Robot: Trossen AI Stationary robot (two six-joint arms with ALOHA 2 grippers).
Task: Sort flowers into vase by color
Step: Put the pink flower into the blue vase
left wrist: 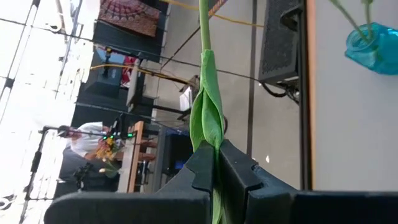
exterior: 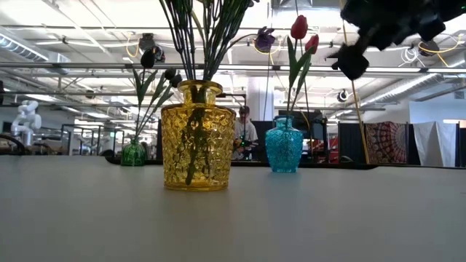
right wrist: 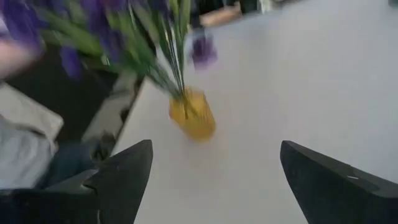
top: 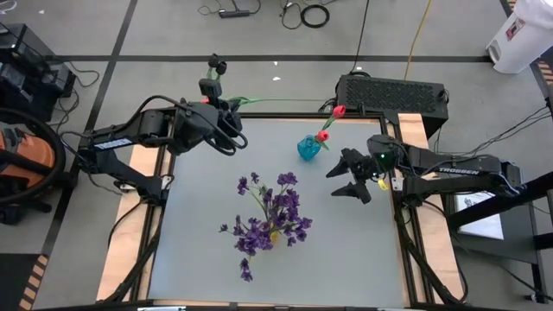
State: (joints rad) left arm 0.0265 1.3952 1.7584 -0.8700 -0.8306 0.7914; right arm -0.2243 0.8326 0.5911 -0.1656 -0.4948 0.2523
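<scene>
Here the left gripper (top: 226,117) hangs over the table's far left corner, its fingers (left wrist: 239,171) pinched tight on a long green stem (left wrist: 205,118). The stem runs sideways toward a red tulip head (top: 338,111) near the small turquoise glass vase (top: 308,148), which already holds two red tulips, that head among them. Likely the flower is carried level to clear the other blooms. The right gripper (top: 354,177) moves spread wide and empty beside the turquoise vase. The bushy purple sprays (top: 272,216) fill the dimpled yellow glass vase (exterior: 198,136) mid-table; black-headed blooms (exterior: 162,69) stand in a small green vase (exterior: 133,153).
</scene>
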